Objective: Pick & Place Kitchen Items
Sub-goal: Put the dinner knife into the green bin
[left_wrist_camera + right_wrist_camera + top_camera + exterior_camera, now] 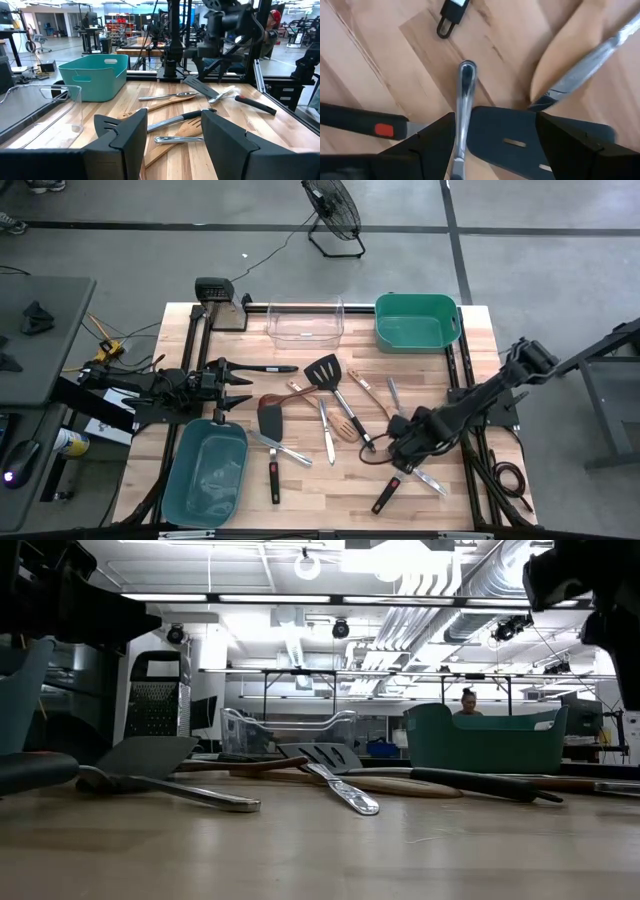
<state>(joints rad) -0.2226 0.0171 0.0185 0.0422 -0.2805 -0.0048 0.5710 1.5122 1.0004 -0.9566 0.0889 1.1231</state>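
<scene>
Several long-handled utensils lie flat across the middle of the table: a black slotted turner [325,370], a black turner [270,420], wooden spoons [345,425], silvery pieces [326,430], and red-trimmed black handles [274,480]. My right gripper [400,445] hovers open over the right-hand cluster. In its wrist view the right gripper [495,145] has a black slotted turner head [520,145] between the fingers, and a silvery handle [462,95] runs by one finger. My left gripper [245,387] waits open above the table's left side, beside the teal tub; its wrist view [172,145] looks across the utensils.
A teal tub [210,470] sits at the near left, a green tub [415,320] at the far right, and a clear bin [305,320] at the far middle. A box grater [155,695] stands at the far left. A person [468,700] shows behind the table.
</scene>
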